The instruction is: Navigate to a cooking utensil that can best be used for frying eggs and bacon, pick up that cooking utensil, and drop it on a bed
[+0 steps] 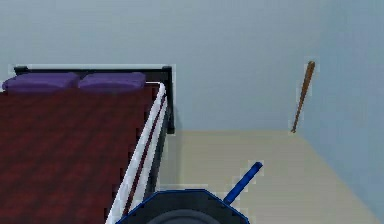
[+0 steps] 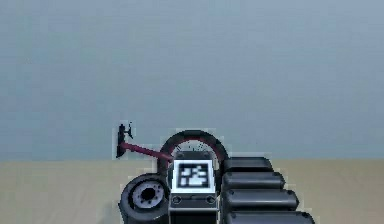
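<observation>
Two purple pillows (image 1: 40,82) lie at the head of the dark-red bed (image 1: 70,145).

the bed (image 1: 60,140) takes the forward view's left, its dark red top open up to two purple pillows (image 1: 80,82) at the head. a white side rail (image 1: 148,140) edges it. right of it, bare floor (image 1: 250,155) runs to the far corner, where a bat (image 1: 303,97) leans. in the arm side view, a bicycle stands by a blank wall (image 2: 200,60).
</observation>
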